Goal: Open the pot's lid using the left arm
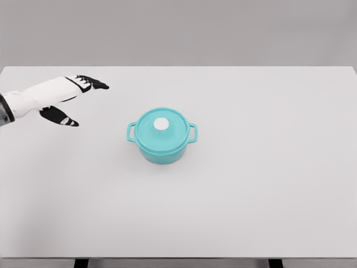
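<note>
So we're reaching in with the left hand (70,97), fingers spread and holding nothing, over at about 9 o'clock on the desk (268,184). The teal pot (162,144) is sitting mid-desk, lid (162,127) on. We're aiming for the white knob (161,124), coming down from above.

Simulated test bench, not a real room: flat rendered look, even shadowless light, no texture anywhere. Plain white rectangular tabletop (268,195) fills most of the head view, with a bare grey wall (178,30) behind it and two dark table legs (81,263) showing at the bottom edge. Only prop is a small turquoise two-handled pot with matching lid and white knob (162,135), kitchenware, but set alone at mid-table as on a lab rig.
</note>
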